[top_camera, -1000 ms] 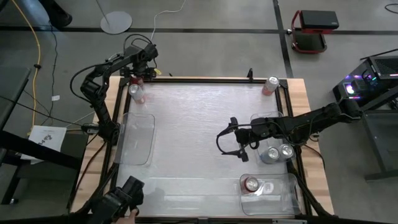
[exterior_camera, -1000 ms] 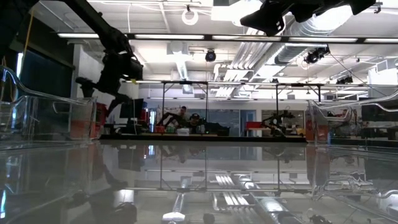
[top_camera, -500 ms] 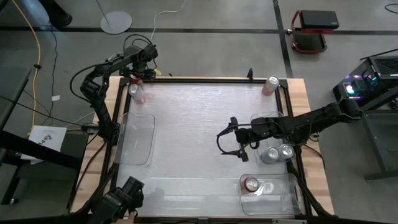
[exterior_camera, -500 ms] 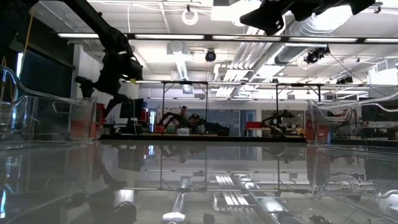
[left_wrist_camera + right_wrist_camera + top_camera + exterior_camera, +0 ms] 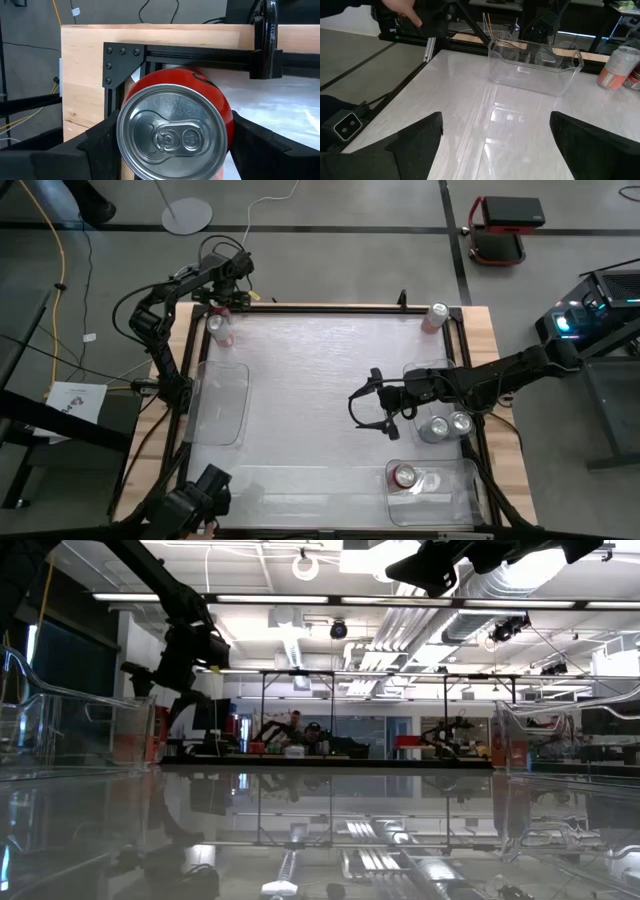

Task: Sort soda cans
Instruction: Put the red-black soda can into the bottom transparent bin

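**A:** Left wrist view shows the left tool (image 5: pixel 172 150) with its fingers spread either side of the red can (image 5: pixel 175 130) at the desk's (image 5: pixel 300 380) far left corner, probably already gripping it.

**B:** Risk?

**A:** Gripping off-centre could tip it against the black frame (image 5: pixel 200 52).

**B:** Right tool (image 5: pixel 385 412)?

**A:** Open, empty, hovering mid-desk beside two silver cans (image 5: pixel 446 425).

**B:** Labels?

**A:** None legible.
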Robot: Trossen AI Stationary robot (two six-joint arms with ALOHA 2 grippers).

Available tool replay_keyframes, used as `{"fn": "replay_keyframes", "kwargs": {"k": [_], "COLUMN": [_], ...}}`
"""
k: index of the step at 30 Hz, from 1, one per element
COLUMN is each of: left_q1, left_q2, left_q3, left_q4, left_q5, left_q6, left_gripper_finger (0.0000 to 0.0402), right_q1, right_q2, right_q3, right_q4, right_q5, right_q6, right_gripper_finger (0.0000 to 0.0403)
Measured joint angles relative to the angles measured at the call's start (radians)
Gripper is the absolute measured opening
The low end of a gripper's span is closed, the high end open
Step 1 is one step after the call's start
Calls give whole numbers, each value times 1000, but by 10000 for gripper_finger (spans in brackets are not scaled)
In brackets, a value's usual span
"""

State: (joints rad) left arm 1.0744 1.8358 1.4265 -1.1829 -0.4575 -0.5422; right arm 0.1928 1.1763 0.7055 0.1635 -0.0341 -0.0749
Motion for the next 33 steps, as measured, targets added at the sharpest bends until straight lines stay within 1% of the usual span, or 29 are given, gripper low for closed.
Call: {"fn": "replay_keyframes", "kwargs": {"k": [4,7,12,17,20,24,28,33], "left_q1": [-1,-12,-33,-76,-119,-189,-276,-423], "left_q2": [-20,-60,-133,-223,-286,-353,-384,-389], "left_q3": [-2,-2,-2,-2,-2,9,64,143], "left_q4": [-12,-33,-23,-24,-17,4,2,4], "left_q5": [24,31,58,76,94,122,137,154], "left_q6": [34,61,98,146,172,197,217,236], "left_gripper_finger": [291,291,289,289,289,289,289,289], "right_q1": [0,0,0,4,33,99,185,307], "right_q2": [0,0,-1,-58,-133,-255,-352,-416], "right_q3": [0,0,0,0,0,0,0,0], "right_q4": [0,0,-1,-19,-79,-219,-352,-478], "right_q5": [0,0,0,7,76,187,265,359], "right_q6": [0,-1,-3,18,40,104,233,403], "right_gripper_finger": [362,362,362,362,362,362,362,362]}}
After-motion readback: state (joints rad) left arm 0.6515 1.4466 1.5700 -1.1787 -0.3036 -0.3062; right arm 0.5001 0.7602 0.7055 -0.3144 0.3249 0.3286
